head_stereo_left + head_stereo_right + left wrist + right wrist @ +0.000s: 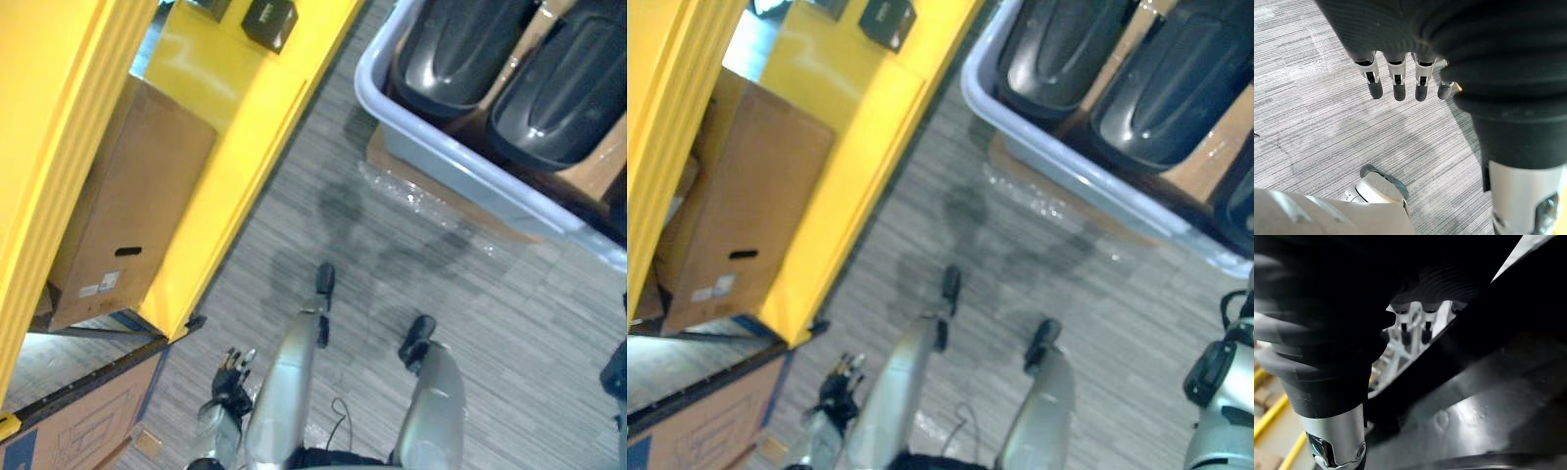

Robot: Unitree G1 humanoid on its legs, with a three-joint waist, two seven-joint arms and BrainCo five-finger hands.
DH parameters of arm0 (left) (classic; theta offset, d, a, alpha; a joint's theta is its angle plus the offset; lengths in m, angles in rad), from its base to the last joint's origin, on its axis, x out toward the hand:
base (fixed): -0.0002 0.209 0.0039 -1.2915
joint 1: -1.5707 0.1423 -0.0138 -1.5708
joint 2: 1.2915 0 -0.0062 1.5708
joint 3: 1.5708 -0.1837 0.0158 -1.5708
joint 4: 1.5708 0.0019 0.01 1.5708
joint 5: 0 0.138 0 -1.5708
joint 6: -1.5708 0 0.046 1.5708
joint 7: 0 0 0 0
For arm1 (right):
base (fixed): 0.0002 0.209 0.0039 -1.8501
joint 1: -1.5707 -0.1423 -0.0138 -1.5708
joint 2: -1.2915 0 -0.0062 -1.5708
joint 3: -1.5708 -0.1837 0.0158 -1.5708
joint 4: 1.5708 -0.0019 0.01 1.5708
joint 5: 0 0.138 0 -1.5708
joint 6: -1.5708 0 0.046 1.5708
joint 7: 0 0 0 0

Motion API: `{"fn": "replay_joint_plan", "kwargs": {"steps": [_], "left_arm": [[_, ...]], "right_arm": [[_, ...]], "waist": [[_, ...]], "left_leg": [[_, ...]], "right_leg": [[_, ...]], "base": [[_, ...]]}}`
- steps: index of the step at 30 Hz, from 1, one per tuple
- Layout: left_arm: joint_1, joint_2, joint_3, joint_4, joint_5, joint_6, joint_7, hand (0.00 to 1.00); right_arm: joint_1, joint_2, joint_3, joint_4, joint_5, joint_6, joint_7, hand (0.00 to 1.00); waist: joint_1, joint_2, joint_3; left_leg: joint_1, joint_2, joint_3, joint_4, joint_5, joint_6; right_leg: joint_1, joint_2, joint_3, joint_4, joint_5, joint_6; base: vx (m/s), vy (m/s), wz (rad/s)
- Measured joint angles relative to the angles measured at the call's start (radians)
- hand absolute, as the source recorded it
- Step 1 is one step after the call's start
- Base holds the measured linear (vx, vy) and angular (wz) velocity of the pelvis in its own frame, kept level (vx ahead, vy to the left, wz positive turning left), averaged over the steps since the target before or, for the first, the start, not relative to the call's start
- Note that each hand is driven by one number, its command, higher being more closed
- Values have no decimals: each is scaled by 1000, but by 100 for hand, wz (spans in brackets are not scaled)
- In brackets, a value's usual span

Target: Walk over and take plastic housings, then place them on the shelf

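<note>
Far right: pale grey plastic tub [470, 171] on the grey striped carpet floor [392, 255]. A brown cardboard sheet [374, 147] shows under its near left corner, with crinkled clear film [411, 196] just beside that.

At least three black glossy plastic housings [460, 49] [568, 88] lie side by side in the tub, rounded backs up. Brown cardboard shows between and beside them. None sits on the shelf.

Left: yellow metal shelf frame [235, 157], running from near left to far. A plain brown cardboard box [127, 215] stands inside it. A small black box [269, 20] rests on the yellow surface at the far end. Near left, below the frame, there is a second cardboard box with blue print [78, 421].

Left hand [1396, 83]: hangs low at near left, over bare carpet and well apart from the tub. Its fingers [1375, 88] point straight down, relaxed, with nothing in them.

Right hand [1406, 319]: at the right edge, near the tub's near side. In the right wrist view a dark glossy plastic surface [1474, 416] lies just beside it, very close to the camera. It looks like housing material. Whether the hand grips it cannot be told.
</note>
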Motion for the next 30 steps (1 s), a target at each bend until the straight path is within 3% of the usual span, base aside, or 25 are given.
{"fn": "replay_joint_plan", "kwargs": {"steps": [4,5,12,20,30], "left_arm": [[0,-5,3,-1,-30,-1,-7,0],[0,-5,3,-3,-30,-2,-7,0],[0,-6,3,-6,-34,-2,-11,0],[0,-8,4,-12,-35,-3,-20,0],[0,-16,3,-35,-35,-4,-26,0]], "right_arm": [[-6,-3,3,0,-1,35,1,0],[-6,-7,26,0,-1,49,1,100],[-11,-42,69,22,-20,130,69,100],[-10,-52,80,58,-18,135,151,100],[-3,-42,107,60,-22,135,172,100]], "waist": [[0,1,1],[0,1,1],[6,2,1],[6,2,1],[14,3,0]], "left_leg": [[-18,1,-2,17,0,0],[-24,1,-3,25,0,0],[-44,2,-1,31,1,4],[-41,3,-1,31,13,2],[-39,1,4,28,20,7]], "right_leg": [[-15,0,1,13,-1,-2],[-18,0,1,18,-2,-3],[-46,-6,7,41,-7,-10],[-50,-7,7,60,-9,-13],[-50,-15,7,70,-9,-14]], "base": [[0,0,0],[0,0,0],[-32,-5,0],[0,0,0],[0,0,0]]}}
